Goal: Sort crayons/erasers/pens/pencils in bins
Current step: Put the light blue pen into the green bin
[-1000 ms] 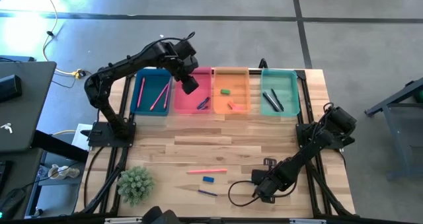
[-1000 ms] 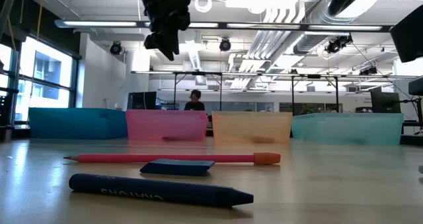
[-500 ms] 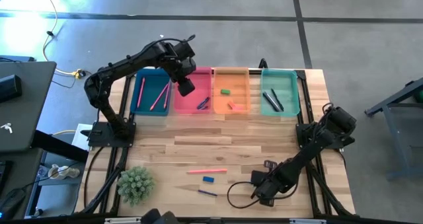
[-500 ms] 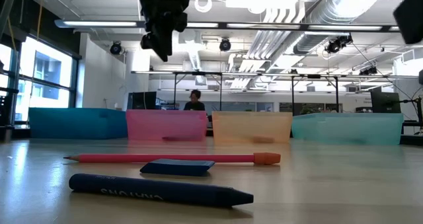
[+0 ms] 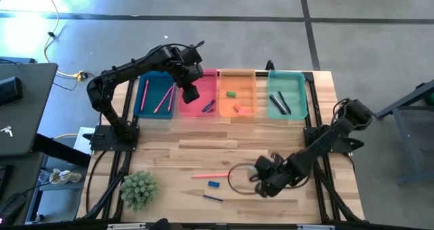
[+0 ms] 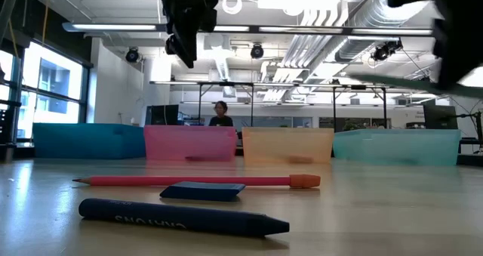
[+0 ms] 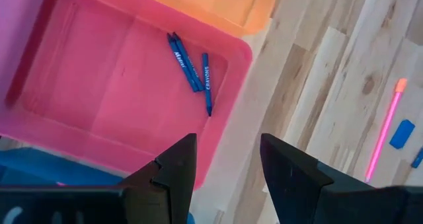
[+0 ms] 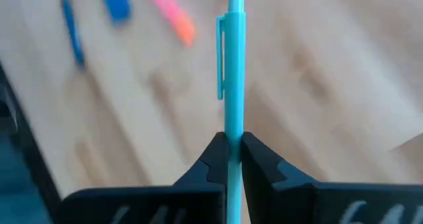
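My right gripper (image 5: 263,182) hovers over the table's near right part, shut on a teal pen (image 8: 232,65). My left gripper (image 5: 190,93) hangs open above the pink bin (image 5: 198,101), which holds blue crayons (image 7: 192,69). The dark blue bin (image 5: 154,94) holds pink sticks, the orange bin (image 5: 237,92) holds a green and a pink-red eraser, and the teal bin (image 5: 287,93) holds dark pens. A pink pencil (image 5: 212,176), a blue eraser (image 5: 213,184) and a blue crayon (image 5: 212,197) lie flat on the table. My right gripper pinches the teal pen's barrel (image 8: 232,121) between its two fingers, below the clip (image 8: 220,59). The pen runs along the fingers and sticks out ahead of them. It is lifted clear of the table; its other end reaches back past the fingers.
The four bins stand in a row along the far edge. A small green plant (image 5: 139,189) sits at the near left corner. A black cable loop (image 5: 239,179) lies by my right gripper. Bare wood shows between the bins and the loose items.
My right gripper has risen off the table with the pen and shifted a little toward the left and far side; its arm now shows blurred in the low view. My left gripper has stayed over the pink bin, open.
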Tool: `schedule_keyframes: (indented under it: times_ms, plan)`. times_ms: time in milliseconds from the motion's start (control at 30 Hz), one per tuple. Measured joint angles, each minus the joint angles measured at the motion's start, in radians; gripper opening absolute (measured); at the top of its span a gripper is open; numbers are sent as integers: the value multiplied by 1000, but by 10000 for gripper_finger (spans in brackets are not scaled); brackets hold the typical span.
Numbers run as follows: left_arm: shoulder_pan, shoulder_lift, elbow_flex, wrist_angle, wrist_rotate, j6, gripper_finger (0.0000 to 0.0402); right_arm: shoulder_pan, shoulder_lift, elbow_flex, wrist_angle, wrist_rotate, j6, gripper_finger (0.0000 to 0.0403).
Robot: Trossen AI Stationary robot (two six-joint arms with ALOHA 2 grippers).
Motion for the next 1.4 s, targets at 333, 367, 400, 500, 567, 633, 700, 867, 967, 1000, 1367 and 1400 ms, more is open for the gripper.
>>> schedule_keyframes:
  times_ms: [333,367,400,500,567,633,700,867,967,1000,1367,1400]
  plan:
    - [-60,0,0,5,0,52,156,-105,-175,1,-179,367,99,3]
    - [-66,0,0,9,0,52,156,-119,-192,1,-197,390,99,3]
    - [-71,0,0,11,1,53,156,-135,-211,1,-211,409,98,3]
    - [-86,0,0,27,1,53,156,-187,-262,2,-252,458,97,3]
    - [-93,0,0,44,1,53,156,-223,-296,2,-282,492,96,3]
    - [-101,0,0,66,1,53,156,-261,-332,2,-322,515,94,3]
    - [-108,0,0,78,1,52,156,-302,-368,2,-363,523,78,3]
    - [-125,0,0,83,1,45,156,-411,-461,2,-448,524,0,3]
    - [-135,0,0,83,2,36,156,-481,-511,2,-490,527,-71,3]
    - [-137,0,0,83,2,27,156,-506,-527,2,-500,527,-103,3]
    - [-176,0,0,85,3,-115,156,-819,-664,2,-565,406,-524,3]
    - [-181,0,0,85,3,-125,156,-850,-668,3,-573,394,-548,3]
